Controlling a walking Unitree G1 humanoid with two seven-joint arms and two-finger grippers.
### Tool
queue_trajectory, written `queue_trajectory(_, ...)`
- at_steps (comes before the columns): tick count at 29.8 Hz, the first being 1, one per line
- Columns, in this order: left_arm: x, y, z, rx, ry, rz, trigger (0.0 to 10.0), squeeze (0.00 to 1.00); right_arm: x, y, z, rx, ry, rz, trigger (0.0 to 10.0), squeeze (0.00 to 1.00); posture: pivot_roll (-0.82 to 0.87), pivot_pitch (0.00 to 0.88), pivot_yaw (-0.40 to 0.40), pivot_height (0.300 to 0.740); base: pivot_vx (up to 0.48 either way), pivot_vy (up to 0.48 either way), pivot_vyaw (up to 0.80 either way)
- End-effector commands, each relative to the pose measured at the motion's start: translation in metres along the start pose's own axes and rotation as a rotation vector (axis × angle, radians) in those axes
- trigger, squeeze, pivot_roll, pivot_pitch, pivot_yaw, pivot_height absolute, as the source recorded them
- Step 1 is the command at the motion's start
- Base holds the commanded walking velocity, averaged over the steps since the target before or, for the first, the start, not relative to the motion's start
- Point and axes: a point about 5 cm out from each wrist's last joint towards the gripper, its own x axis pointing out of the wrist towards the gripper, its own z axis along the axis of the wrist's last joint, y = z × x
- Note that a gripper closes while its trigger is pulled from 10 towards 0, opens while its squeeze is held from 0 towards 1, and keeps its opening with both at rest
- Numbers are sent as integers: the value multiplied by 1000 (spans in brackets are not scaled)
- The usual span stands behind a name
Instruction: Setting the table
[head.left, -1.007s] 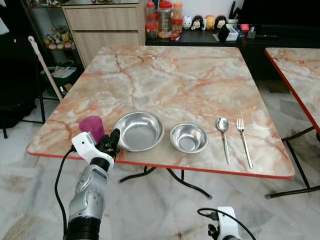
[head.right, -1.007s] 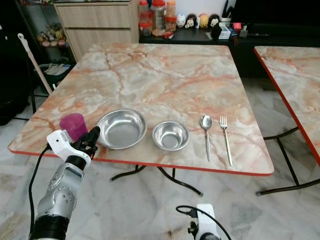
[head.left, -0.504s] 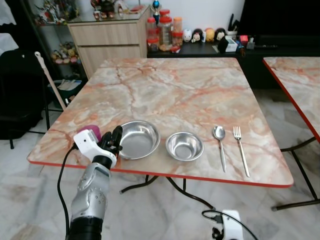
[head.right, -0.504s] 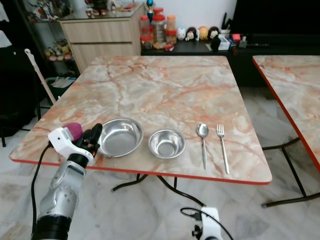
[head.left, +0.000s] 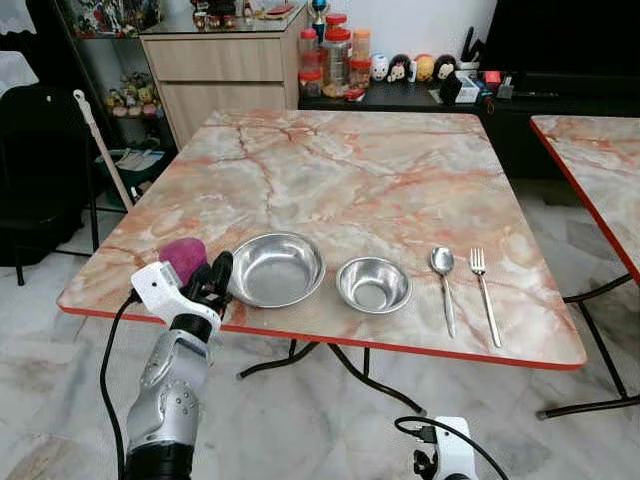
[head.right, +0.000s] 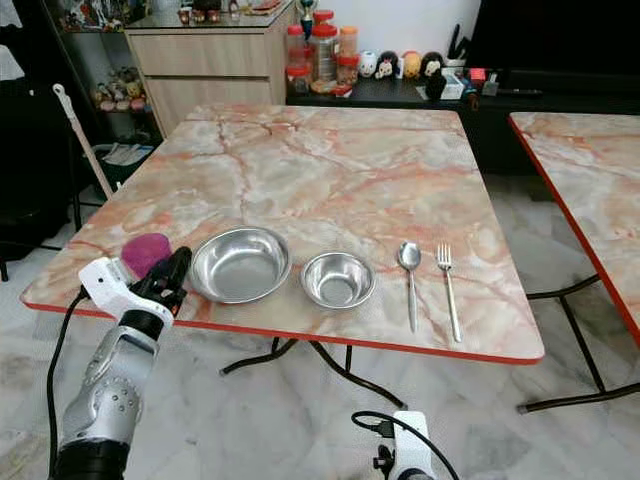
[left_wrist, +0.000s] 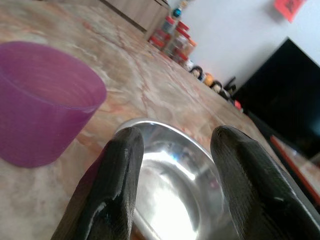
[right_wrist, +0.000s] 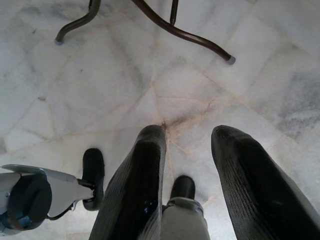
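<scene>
Your left gripper is apart by the purple cup; spoon and fork point handles toward you; right gripper hangs apart.

Left gripper beside purple cup, large bowl.

Table top: glossy marble-look surface, orange-veined, w/ red edge trim. Large bowl & small bowl: polished metal, mirror-like. Spoon & fork: shiny metal. Cup: translucent purple plastic, matt. Cabinet: wood finish. Floor: smooth pale marble tile.
</scene>
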Motion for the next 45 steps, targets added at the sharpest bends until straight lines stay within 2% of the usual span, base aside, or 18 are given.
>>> queue_trajectory(1,-1,-2,-4,54,44,-8,10000,0,0,1,1,-4,-1,4,10000,0,132,0,30,740,0,0,0)
queue_trajectory(6,0,-5,-11,86,94,-14,10000,0,1,4,2,-5,-5,13,10000,0,132,0,33,740,0,0,0)
queue_trajectory(7,2,-5,-17,106,141,10,10000,0,1,6,3,-7,-6,17,10000,0,129,0,36,740,0,0,0)
queue_trajectory(18,7,-1,-27,170,217,75,10000,0,2,9,6,-30,-13,35,10000,0,116,0,45,740,0,0,0)
queue_trajectory(32,14,-4,-32,130,248,121,10000,0,2,13,5,-37,-16,48,10000,0,105,0,51,740,0,0,0)
queue_trajectory(35,15,-6,-36,80,260,124,10000,0,2,14,5,-37,-17,50,10000,0,99,0,53,740,0,0,0)
queue_trajectory(45,22,-19,-41,46,284,144,10000,0,3,14,9,-29,-30,48,10000,0,100,0,56,740,0,0,0)
